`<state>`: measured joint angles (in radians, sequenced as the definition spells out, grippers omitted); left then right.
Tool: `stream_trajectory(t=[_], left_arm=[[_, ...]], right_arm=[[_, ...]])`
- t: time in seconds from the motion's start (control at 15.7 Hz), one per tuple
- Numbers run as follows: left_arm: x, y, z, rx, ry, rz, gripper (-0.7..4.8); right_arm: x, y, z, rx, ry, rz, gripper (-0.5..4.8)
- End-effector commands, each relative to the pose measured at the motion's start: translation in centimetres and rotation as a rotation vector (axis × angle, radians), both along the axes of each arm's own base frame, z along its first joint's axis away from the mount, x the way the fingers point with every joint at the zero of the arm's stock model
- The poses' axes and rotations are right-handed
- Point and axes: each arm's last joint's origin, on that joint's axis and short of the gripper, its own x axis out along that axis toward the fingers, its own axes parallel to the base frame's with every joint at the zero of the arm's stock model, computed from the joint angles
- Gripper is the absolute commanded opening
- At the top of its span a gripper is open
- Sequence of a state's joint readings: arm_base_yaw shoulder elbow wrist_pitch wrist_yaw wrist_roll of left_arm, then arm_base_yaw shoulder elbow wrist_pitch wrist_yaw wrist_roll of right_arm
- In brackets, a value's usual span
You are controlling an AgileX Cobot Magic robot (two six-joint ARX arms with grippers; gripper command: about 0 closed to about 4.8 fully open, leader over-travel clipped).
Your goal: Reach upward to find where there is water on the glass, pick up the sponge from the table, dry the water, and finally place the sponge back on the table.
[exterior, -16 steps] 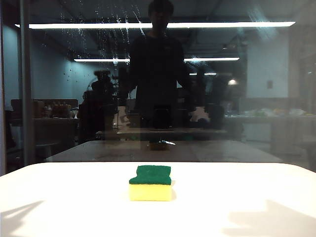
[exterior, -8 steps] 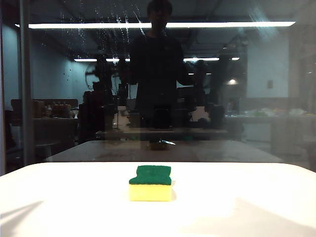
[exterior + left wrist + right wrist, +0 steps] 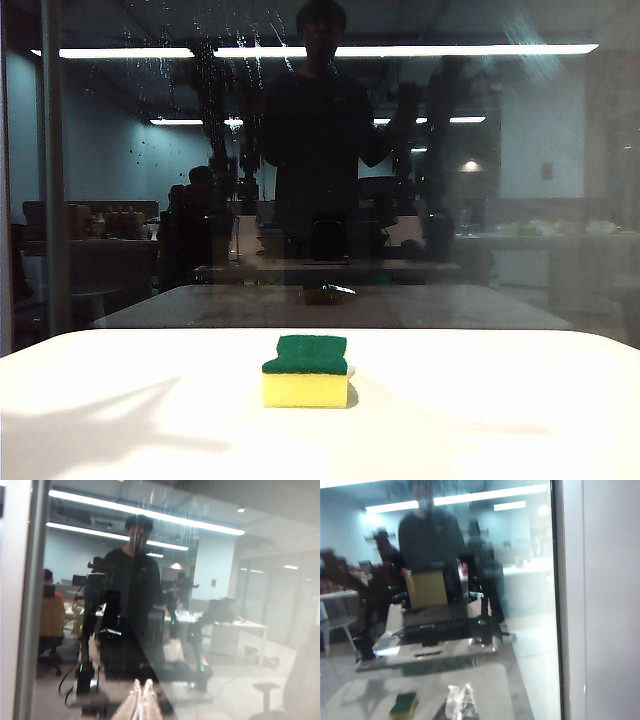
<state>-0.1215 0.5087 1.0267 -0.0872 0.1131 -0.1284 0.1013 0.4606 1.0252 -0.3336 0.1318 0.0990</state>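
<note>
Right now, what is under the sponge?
The sponge lies flat on the white table, green side up. Only tabletop shows around it; the spot right beneath it is covered.

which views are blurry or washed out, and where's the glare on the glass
Exterior view: sharp; reflected strip lights glare across the glass, soft arm shadows on the table. Left wrist view: hazy, pale, left claw soft. Right wrist view: motion-smeared, sponge and right claw blurred.
</note>
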Motion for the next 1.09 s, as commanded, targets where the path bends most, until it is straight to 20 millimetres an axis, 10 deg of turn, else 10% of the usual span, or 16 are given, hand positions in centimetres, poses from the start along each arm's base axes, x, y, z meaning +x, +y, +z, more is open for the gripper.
stream_trajectory(t=[0.06, 0.51, 1.09], left_arm=[[2.4, -0.4, 4.4, 0.059, -0.033, -0.024, -0.04], [9.4, -1.5, 12.8, 0.096, 0.022, -0.088, -0.04], [15.3, -2.2, 16.6, 0.1, -0.007, -0.103, -0.04]], right_arm=[[1.1, 0.1, 4.9, 0.001, -0.038, 0.002, -0.06], [8.2, 1.2, 14.4, -0.033, 0.007, 0.133, -0.06], [16.0, 2.4, 18.8, -0.052, -0.002, 0.246, -0.06]])
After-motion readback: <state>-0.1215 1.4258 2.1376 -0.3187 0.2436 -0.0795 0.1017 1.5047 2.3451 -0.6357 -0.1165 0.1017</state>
